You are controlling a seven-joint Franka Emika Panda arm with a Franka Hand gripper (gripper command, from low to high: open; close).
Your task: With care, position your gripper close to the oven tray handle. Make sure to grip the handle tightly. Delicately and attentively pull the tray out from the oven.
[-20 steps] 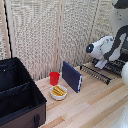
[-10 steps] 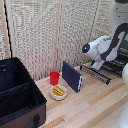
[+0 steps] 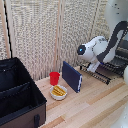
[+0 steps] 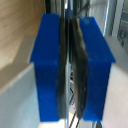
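Sitting at the exterior view's left, a big black open case (image 3: pixel 17 95) runs off the picture. The white arm (image 3: pixel 100 47) hides most of the oven (image 3: pixel 121 52) at the right edge. The wire tray (image 3: pixel 100 74) sticks out in front; its handle is too thin to pick out. Up close, the claw (image 4: pixel 71 70) has its blue tips (image 4: pixel 49 65) pressed together, and what lies between is blurred

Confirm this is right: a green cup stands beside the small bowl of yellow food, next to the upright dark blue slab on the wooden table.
One detail is wrong: the cup is red, not green, as the exterior view shows. The rest holds: it stands beside the small bowl of yellow food, next to the upright dark blue slab on the wooden table.
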